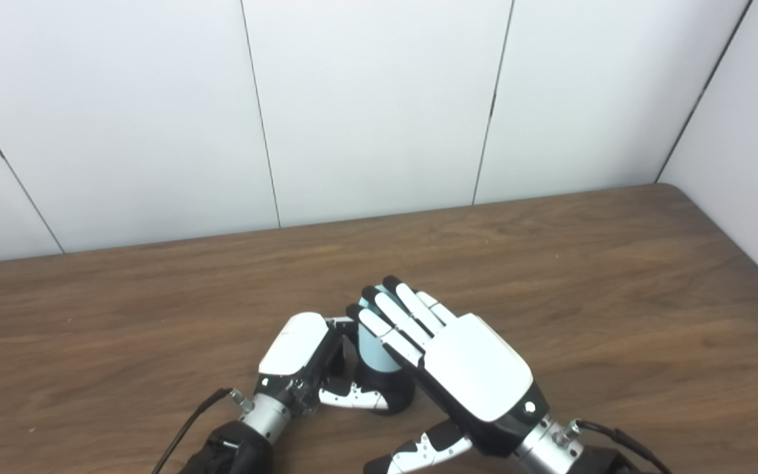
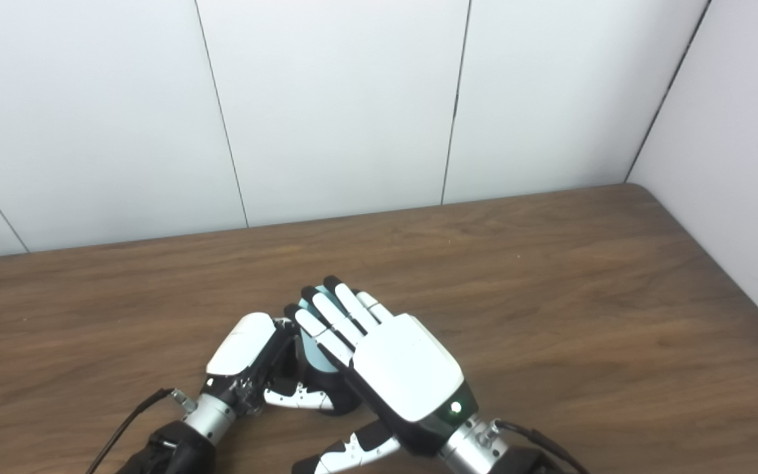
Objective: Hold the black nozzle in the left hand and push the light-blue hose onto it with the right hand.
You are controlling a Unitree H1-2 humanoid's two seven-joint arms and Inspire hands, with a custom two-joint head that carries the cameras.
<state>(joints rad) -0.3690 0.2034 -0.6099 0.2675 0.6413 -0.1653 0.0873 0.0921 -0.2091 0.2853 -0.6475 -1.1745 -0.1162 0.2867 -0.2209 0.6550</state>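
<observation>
My left hand (image 1: 300, 359) was curled round the black nozzle (image 1: 389, 395), thumb across its dark base, low on the brown wooden worktop (image 1: 616, 296). The light-blue hose (image 1: 372, 345), a short pale cylinder, stood directly above the nozzle, seemingly seated on it. My right hand (image 1: 464, 365) lay over the hose with fingers straight and apart, pressing rather than gripping. Judged the push largely made; seating depth hidden, so final press possibly remained.

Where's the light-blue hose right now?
In both eye views the light-blue hose sits low and centre, between the left hand and the right hand, mostly hidden under the right hand's fingers.
</observation>
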